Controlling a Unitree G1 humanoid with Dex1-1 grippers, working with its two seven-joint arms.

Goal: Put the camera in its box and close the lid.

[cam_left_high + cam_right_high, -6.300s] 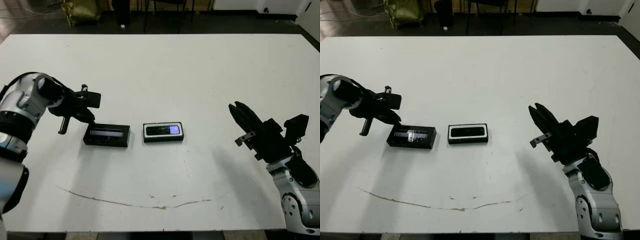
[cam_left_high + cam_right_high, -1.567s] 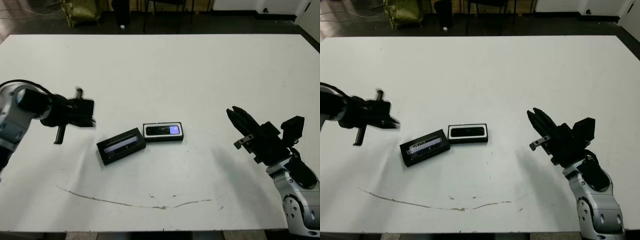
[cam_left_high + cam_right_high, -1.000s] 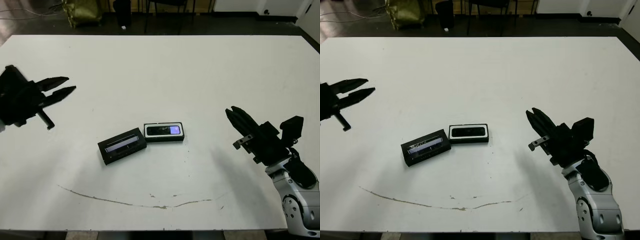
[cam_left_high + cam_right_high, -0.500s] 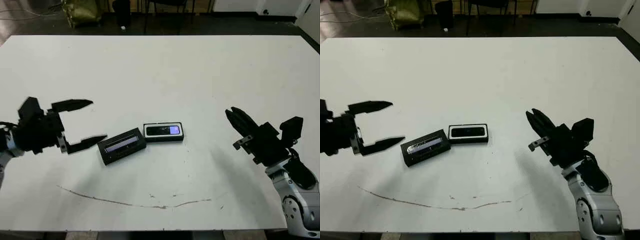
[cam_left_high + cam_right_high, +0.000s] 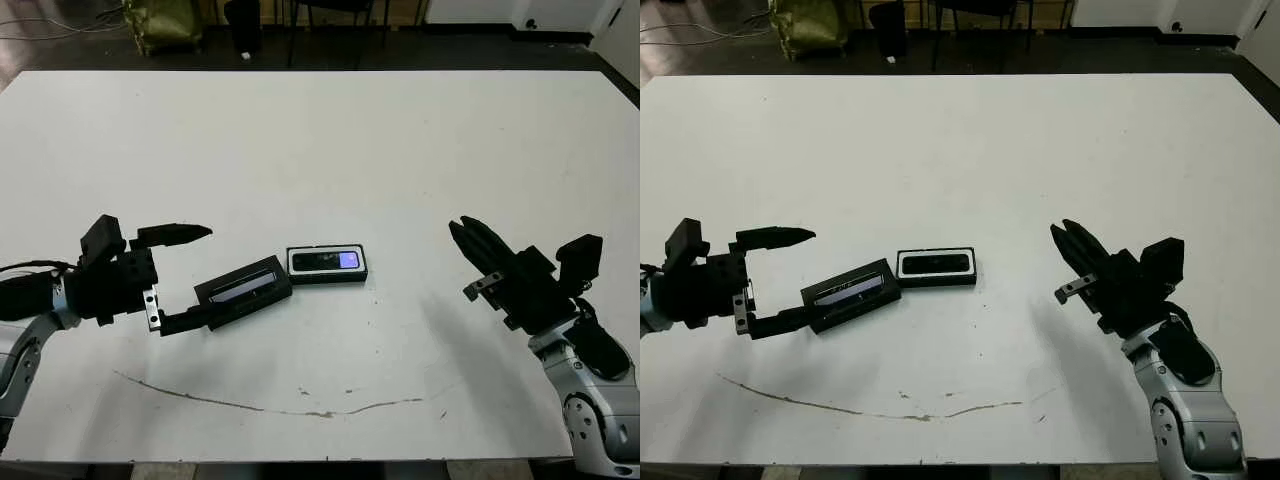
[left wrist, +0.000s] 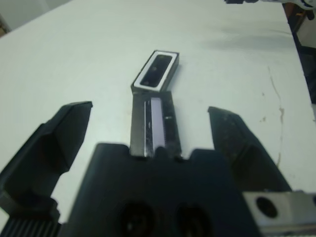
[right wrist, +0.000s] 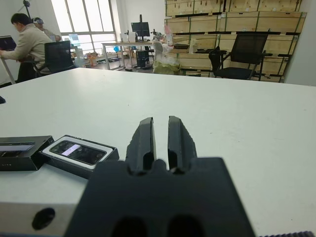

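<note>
My left gripper (image 5: 195, 276) is spread wide at the lid's (image 5: 243, 291) end, lower finger hovering above it. The camera (image 5: 326, 261) lies in the box (image 5: 326, 278) just beside. My right gripper (image 5: 470, 240), fingers pressed together, hovers well apart.

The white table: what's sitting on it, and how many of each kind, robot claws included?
Slim black bar-shaped camera, lying in its tray: 1
Small black tray box with white lining: 1
Shallow black lid with a glossy window strip: 1
Black two-fingered claws: 2, left claw and right claw
Total: 5
</note>
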